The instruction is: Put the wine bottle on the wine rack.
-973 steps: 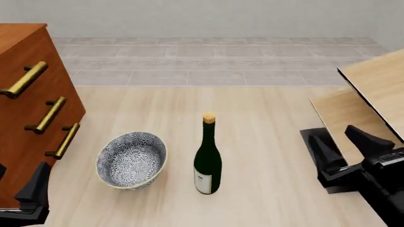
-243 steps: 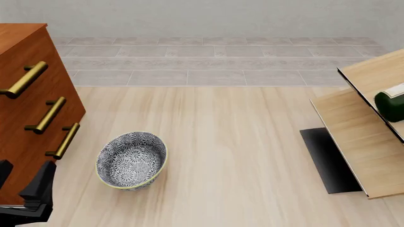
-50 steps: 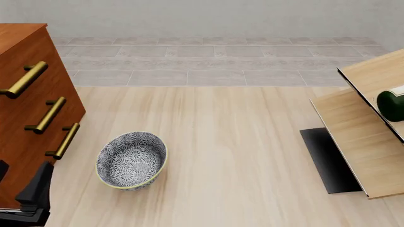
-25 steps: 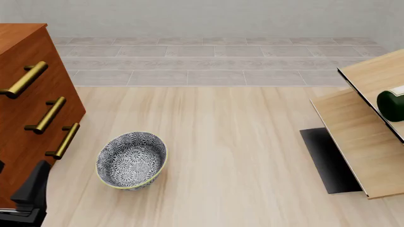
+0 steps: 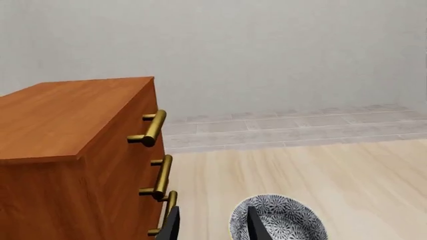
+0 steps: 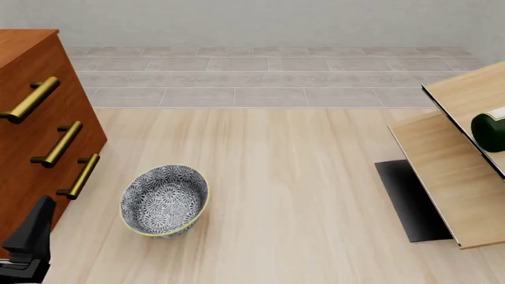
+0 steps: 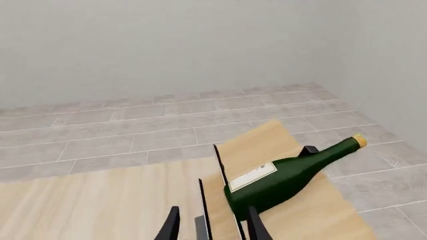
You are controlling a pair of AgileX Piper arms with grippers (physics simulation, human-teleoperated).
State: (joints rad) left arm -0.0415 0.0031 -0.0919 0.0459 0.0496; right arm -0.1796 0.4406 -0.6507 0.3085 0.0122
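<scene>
Reddish-brown wood stood at your far left: the cabinet [image 6: 35,127] with its brass handles, and just below it your left claw [image 6: 28,245] hung idle at the corner of the front view, its fingers spread with nothing between them, as the left wrist view also showed. Next to the right, the patterned bowl [image 6: 164,200] sat alone on the pale worktop [image 6: 300,177], well apart from anything the task needed. Farthest right, the wine rack [image 6: 453,171] rose in slanted light-wood panels, and the wine bottle [image 7: 287,175] lay on its side on an upper panel, resting beside a thin dark divider, base toward your right arm and corked neck pointing away. Your right claw [image 7: 209,227] sat just behind the bottle's base, its fingers parted and gripping nothing, pointing forward while the bottle's long axis slanted off to the right. I judged the placing done; your right arm was the nearer one, and any pull-back should run straight rearward to avoid nudging the bottle.
</scene>
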